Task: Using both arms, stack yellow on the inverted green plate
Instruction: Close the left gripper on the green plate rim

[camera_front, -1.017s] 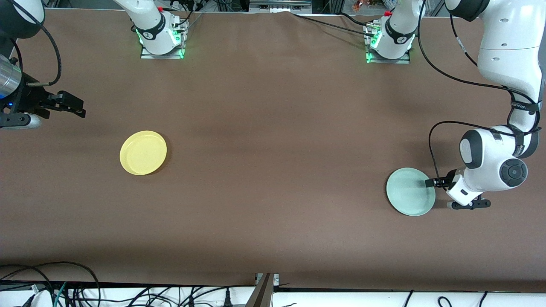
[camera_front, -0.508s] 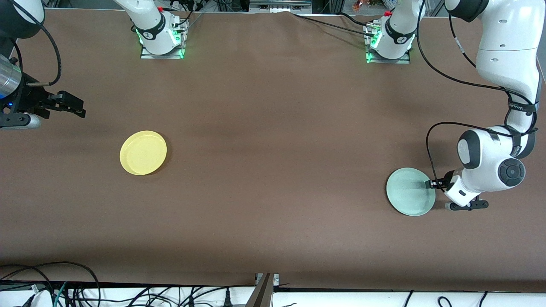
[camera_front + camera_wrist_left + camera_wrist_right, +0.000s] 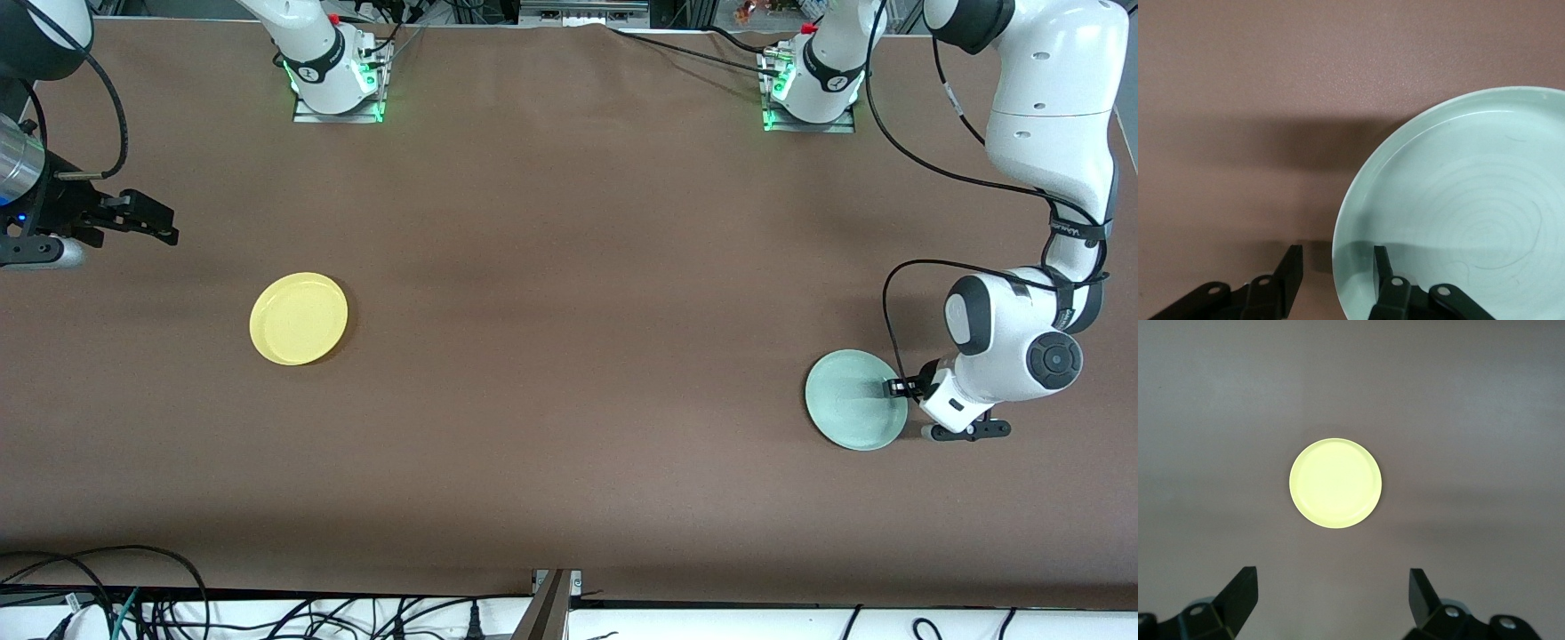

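A: Our left gripper (image 3: 1332,275) is low at the rim of the small round pale mint-green plate (image 3: 853,398), jaws parted, one finger (image 3: 1382,268) inside the rim and the other on the bare brown bench (image 3: 569,356) just outside it. The plate sits right way up, its concentric rings showing, at the left arm's end of the bench.

B: So we have not closed yet. What worries us?

A: The bite is shallow, we judge. Only the rim's edge lies between the jaws, so when we close, the smooth plate could squirt out or skid along the bench. If the hold is thin, the plate may also swing or drop as we turn it over.

B: And the other arm?

A: Our right gripper (image 3: 1333,595) waits high up with its jaws spread wide. The small round bright yellow plate (image 3: 299,318) lies flat on the bench, upright, well apart from those jaws and centred ahead of them in the right wrist view.
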